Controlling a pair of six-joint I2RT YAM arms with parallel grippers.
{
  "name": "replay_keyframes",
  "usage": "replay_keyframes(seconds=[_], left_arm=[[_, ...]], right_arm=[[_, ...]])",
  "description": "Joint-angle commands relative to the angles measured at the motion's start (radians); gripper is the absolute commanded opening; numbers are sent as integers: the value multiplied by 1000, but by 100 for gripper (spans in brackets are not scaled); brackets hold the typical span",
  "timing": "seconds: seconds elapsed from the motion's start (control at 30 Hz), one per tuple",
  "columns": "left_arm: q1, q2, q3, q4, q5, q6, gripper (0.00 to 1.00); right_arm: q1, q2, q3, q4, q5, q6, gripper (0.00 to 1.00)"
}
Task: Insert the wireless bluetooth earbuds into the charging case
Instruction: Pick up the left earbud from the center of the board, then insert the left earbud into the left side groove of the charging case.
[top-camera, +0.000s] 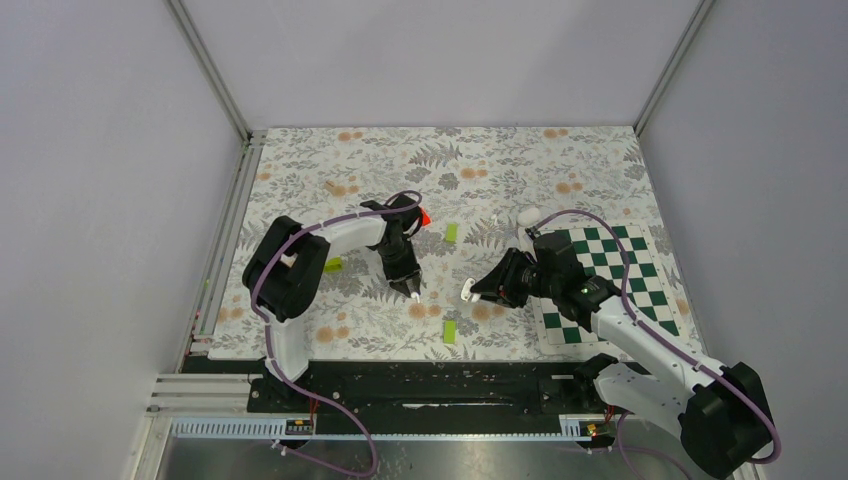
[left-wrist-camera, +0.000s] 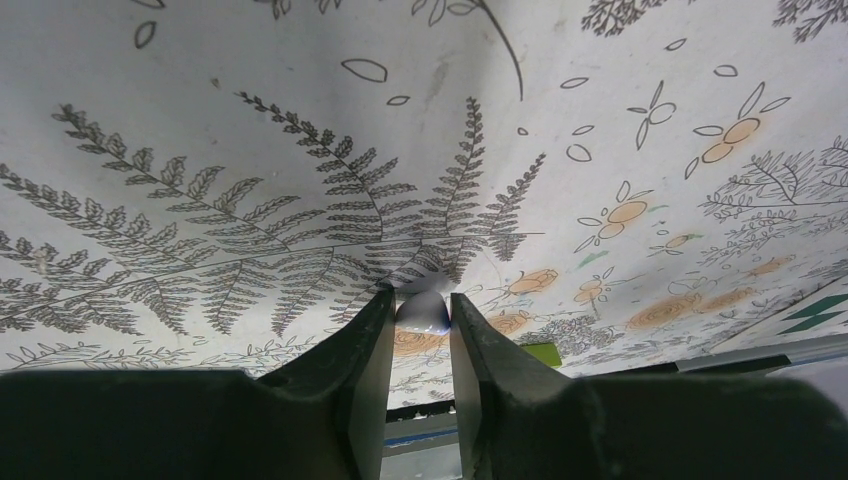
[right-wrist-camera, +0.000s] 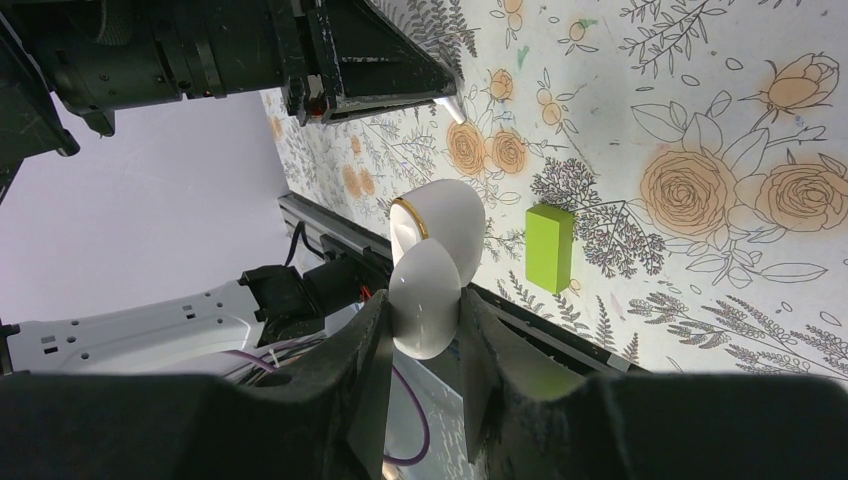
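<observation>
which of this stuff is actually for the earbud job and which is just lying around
For the job: earbud, held in left gripper; charging case, open, held in right gripper.
Lying about: green blocks; red block; chessboard mat.

Top view: bright, even, diffuse light from overhead, no hard glare. Only faint soft shadows on the counter (top-camera: 600, 170). Sharp overall, but small bits too tiny to resolve. Left wrist view: wide-angle, fern print bows twd the edges. Left end effector (left-wrist-camera: 420, 300) reads near-black, underexposed; the white earbud (left-wrist-camera: 422, 314) in it is soft, slightly blown out. Right wrist view: same warp. Charging case (right-wrist-camera: 430, 270) has mild sheen, crisp edges.
</observation>
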Motion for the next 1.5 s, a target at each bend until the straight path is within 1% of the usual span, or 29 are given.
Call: replay_keyframes(seconds=[0.0, 0.07, 0.2, 0.3, 0.57, 0.77, 0.97, 1.07, 1.17, 1.2, 1.3, 1.47], left_arm=[[-4, 26, 21, 5, -51, 28, 27], [-5, 29, 21, 6, -51, 27, 24], [-5, 29, 20, 5, -50, 21, 13], [-5, 13, 20, 5, -50, 16, 10], [-5, -72, 50, -30, -91, 13, 10], [-5, -99, 80, -58, -132, 8, 10], [-5, -130, 148, -99, -188, 12, 9], [-5, -151, 193, -129, -226, 18, 9], [-5, -183, 229, -154, -242, 28, 9], [-5, -197, 234, -156, -271, 31, 8], [-6, -244, 237, -158, -298, 41, 8], [-11, -307, 237, -158, -317, 46, 8]], right_arm=[[5, 1, 8, 34, -18, 2, 0], [5, 0, 8, 34, -17, 1, 0], [5, 0, 6, 34, -18, 0, 0], [5, 0, 6, 34, -18, 0, 0], [5, 0, 5, 38, -18, 1, 0], [5, 9, 10, 45, -21, 1, 0], [7, 34, 15, 89, -19, 19, 0], [23, 78, 37, 110, -5, 17, 0], [46, 160, 72, 154, -32, 29, 0], [50, 189, 79, 195, -49, 46, 0], [64, 263, 106, 300, -81, 97, 0], [91, 370, 183, 341, -73, 98, 0]])
